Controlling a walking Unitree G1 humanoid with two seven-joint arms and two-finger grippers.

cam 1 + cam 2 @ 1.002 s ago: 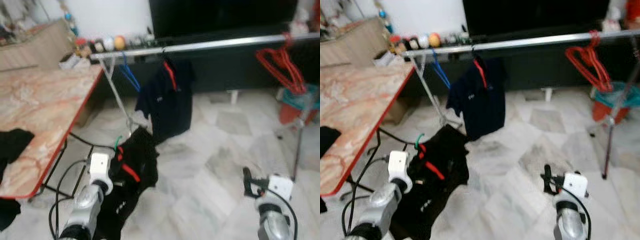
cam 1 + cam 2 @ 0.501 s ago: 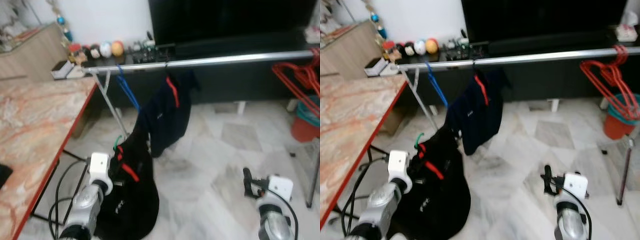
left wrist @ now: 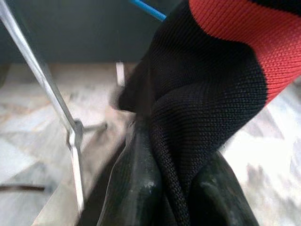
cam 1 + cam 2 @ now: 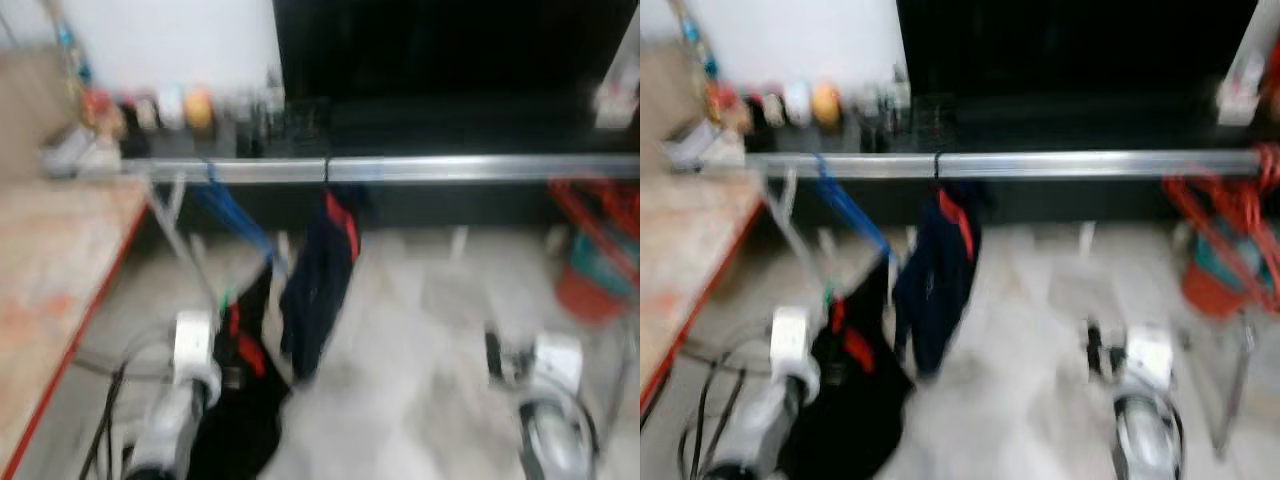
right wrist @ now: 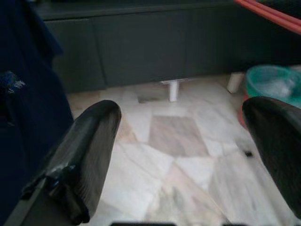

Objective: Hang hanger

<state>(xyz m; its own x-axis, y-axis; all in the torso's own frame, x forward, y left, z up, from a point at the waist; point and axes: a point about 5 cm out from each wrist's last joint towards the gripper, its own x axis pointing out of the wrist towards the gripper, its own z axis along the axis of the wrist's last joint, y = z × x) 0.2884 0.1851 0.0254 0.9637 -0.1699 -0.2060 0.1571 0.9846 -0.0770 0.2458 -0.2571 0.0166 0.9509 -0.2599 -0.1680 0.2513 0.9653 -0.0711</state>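
A black garment with red stripes (image 4: 245,395), apparently on a hanger whose green hook (image 4: 228,297) pokes up above it, hangs low at the near left of the scene, pinched in the left claw (image 3: 175,188). The left wrist view makes the hold plain: the knit fabric, a broad red band across it, is squeezed between the two black fingers (image 3: 136,188), which are closed on it. The stereo views are too blurred to show that pinch; they show instead where the load sits, below and near of the silver rail (image 4: 420,168) that runs across the room.

The garment is held by its upper part, probably so that the hook stays free and upright for lifting over the rail. A dark navy shirt with a red collar (image 4: 318,285) already hangs from the rail just right of the held piece, and a blue hanger (image 4: 235,215) slants from the rail to its left. A bunch of red hangers (image 4: 1230,225) hangs toward the far right end, above a teal and orange bucket (image 4: 590,285).

The right claw (image 5: 188,155) hangs idle at the near right, its fingers spread wide apart with nothing between them; its wrist view looks across the marble floor (image 5: 174,141) to a dark cabinet (image 5: 141,47), with the navy shirt at its edge. The red-edged counter (image 4: 50,290) lies along the left, and a row of small ornaments (image 4: 170,105) stands on the far shelf below a dark screen (image 4: 440,50).
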